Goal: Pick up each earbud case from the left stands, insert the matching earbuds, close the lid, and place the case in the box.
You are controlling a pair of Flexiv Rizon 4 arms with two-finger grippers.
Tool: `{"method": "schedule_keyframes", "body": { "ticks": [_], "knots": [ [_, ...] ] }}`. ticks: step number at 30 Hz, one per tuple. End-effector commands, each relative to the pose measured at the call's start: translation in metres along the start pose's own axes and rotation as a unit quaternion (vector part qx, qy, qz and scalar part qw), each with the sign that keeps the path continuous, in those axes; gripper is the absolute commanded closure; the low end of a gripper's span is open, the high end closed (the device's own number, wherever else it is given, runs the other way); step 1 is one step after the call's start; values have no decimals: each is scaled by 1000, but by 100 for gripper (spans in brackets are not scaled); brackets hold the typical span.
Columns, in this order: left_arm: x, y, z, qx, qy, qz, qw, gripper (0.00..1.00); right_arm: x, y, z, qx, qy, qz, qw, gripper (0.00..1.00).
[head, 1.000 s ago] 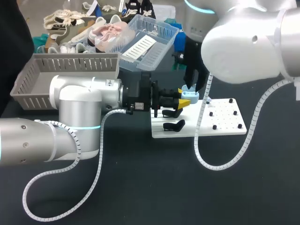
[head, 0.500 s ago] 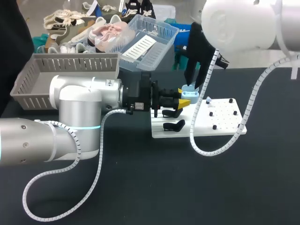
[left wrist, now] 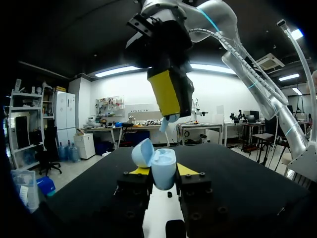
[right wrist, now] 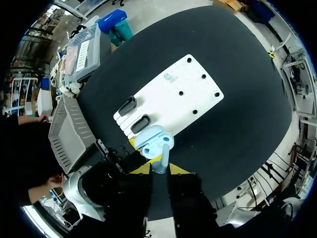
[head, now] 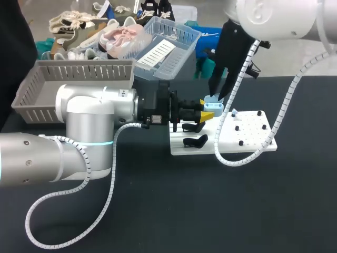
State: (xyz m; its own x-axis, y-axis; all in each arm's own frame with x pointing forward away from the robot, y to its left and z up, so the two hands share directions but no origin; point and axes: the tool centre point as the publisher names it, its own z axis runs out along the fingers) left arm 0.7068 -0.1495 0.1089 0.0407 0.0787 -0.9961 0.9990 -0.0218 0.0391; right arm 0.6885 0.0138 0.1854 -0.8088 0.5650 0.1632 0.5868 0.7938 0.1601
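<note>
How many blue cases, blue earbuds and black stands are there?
case: 1
earbud: 2
stand: 2
Total: 5

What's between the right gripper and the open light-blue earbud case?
Only a light-blue earbud pinched by the right gripper, above the open light-blue earbud case; left wrist view.

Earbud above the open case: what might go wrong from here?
The earbud in the right gripper hangs above the open case; if off line, it may catch the rim or lid and drop onto the white board.
The left gripper holds the case only by its sides, so a downward push might tilt it.
</note>
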Motion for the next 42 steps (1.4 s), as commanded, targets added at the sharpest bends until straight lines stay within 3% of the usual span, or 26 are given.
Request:
{"method": "schedule_keyframes", "body": {
  "ticks": [1, 11, 22, 42],
  "knots": [
    [1, 0, 0, 0, -1, 0, 1000, 100, -1, -5, 2, -6, 7, -3, 1000, 100],
    [1, 0, 0, 0, -1, 0, 1000, 100, -5, -9, 10, -40, 46, -15, 998, 100],
    [1, 0, 0, 0, -1, 0, 1000, 100, -7, -8, 11, -51, 59, -23, 997, 100],
    [1, 0, 0, 0, -1, 0, 1000, 100, -9, -7, 6, -80, 133, -49, 987, 100]
  ]
}}
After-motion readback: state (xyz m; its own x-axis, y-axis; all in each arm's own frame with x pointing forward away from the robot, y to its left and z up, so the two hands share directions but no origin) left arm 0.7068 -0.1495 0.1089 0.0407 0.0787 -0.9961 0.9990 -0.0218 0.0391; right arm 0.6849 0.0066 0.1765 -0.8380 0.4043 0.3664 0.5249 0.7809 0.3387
